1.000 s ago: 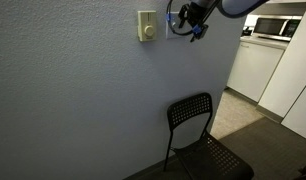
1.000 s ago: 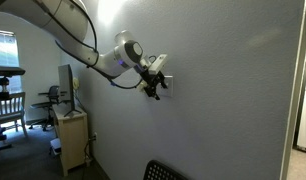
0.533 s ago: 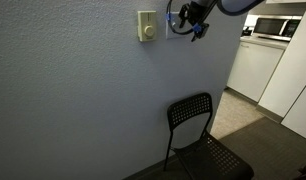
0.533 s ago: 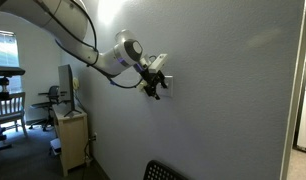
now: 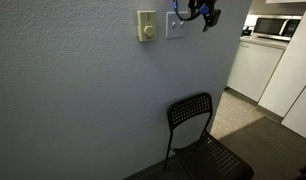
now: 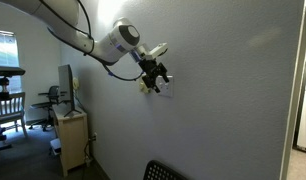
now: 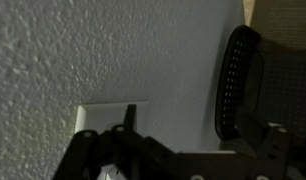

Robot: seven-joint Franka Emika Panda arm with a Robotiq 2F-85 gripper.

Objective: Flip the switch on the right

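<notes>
My hand point(image 5: 197, 13) at 1 o'clock of the white, nearly square switch plate point(image 5: 175, 27), just beside it, apart or together I cannot tell, narrow cream knob plate point(image 5: 146, 26) at the switch's 9 o'clock

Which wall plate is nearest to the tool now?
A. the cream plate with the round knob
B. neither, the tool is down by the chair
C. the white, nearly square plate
C: in an exterior view the tool sits at the upper corner of the white plate, with the cream plate beyond it.
</notes>
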